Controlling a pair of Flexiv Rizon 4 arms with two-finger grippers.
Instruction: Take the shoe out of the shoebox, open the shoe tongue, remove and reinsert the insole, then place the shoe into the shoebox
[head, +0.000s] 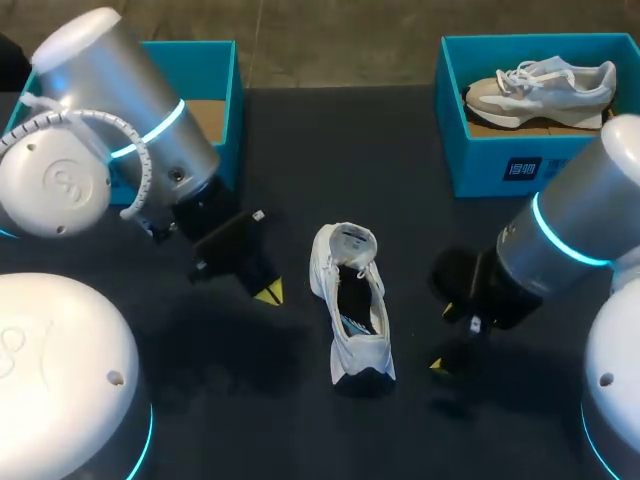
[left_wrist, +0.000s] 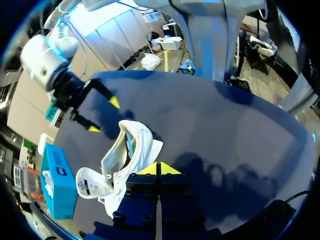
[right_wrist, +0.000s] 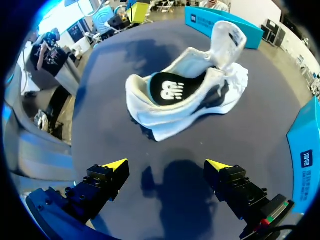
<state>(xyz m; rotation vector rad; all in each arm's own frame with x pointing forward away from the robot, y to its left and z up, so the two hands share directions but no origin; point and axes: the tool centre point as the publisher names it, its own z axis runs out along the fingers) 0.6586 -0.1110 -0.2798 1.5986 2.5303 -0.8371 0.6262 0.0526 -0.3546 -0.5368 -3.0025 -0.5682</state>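
Head view: floppy white shoe (head: 355, 305) between closed left claw (head: 268, 292) and wide right claw (head: 442, 338).

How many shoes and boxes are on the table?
Shoes: 2 (middle shoe, boxed shoe)
Boxes: 2 (left box, right box)
Total: 4
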